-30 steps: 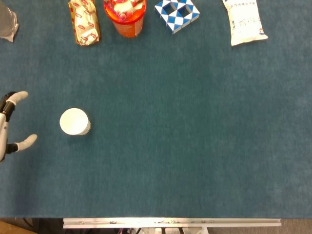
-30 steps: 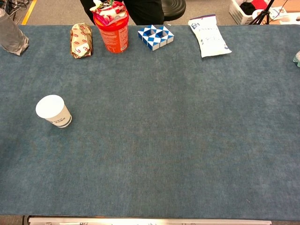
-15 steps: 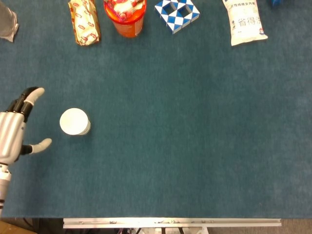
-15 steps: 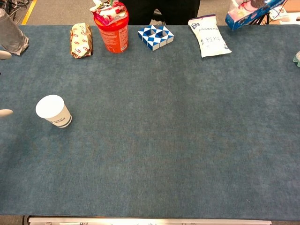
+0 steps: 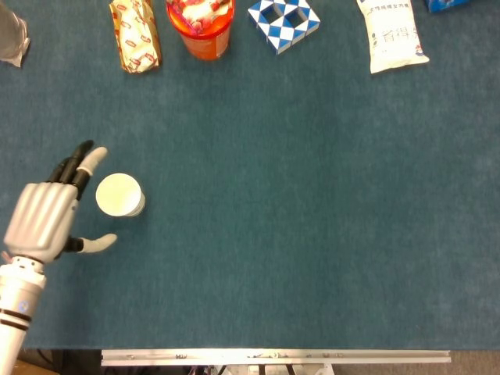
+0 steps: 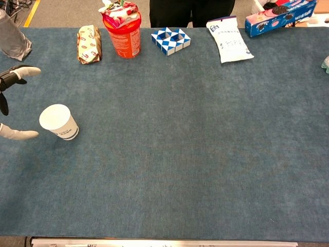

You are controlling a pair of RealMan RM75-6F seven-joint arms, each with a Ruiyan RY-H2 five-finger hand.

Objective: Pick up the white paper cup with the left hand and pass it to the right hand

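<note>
Left hand (image 5: 48,219) is hovering with fingers spread, holding nothing. White paper cup (image 5: 119,194) is standing upright just right of it, between thumb and fingertips, untouched; inside not visible. Blue carpet-like table (image 5: 297,203).

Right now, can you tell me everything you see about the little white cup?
The white paper cup stands upright on the blue table, near its left side. It looks like plain white paper, with a dark printed band near the bottom. The chest view shows its wide open top. The left hand is open just beside it, fingers spread, not touching it yet.
</note>
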